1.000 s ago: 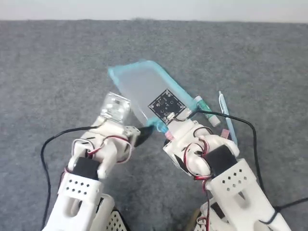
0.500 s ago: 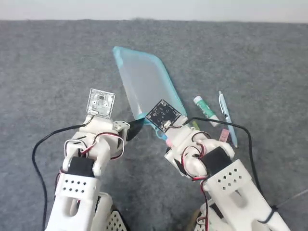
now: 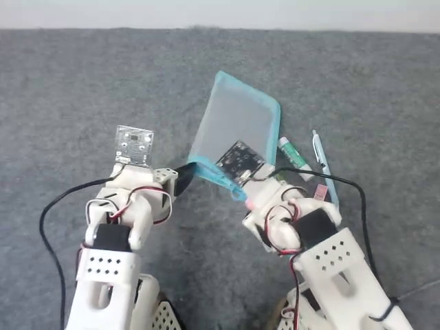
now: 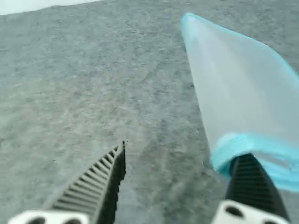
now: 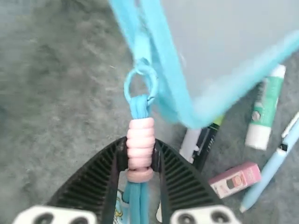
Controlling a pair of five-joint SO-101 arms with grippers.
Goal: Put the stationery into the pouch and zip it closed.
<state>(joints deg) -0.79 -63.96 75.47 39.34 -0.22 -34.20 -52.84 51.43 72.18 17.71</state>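
Two arms meet at pouch (image 3: 239, 127) near end; its long axis runs away from arms, leaning right. Right gripper (image 5: 139, 144) clamped on pink zipper pull (image 5: 140, 130). Left gripper (image 4: 183, 156) jaws apart, one fingertip (image 4: 246, 172) at pouch edge. Marker (image 5: 202, 142) half hidden under pouch corner; I cannot tell whether zip is closed. Glue stick (image 3: 294, 157), pen (image 3: 323, 165), eraser (image 3: 320, 192) crowd right side; grey mat (image 3: 82, 89) stretches wide left.

Grey felt-like fibrous cover (image 3: 75, 75) spans the tabletop edge to edge, mottled light/dark w/ fuzzy nap. At far edge, a flat pale off-white strip (image 3: 220, 12): wall or backdrop, can't tell which. Light soft & even; shadows faint.
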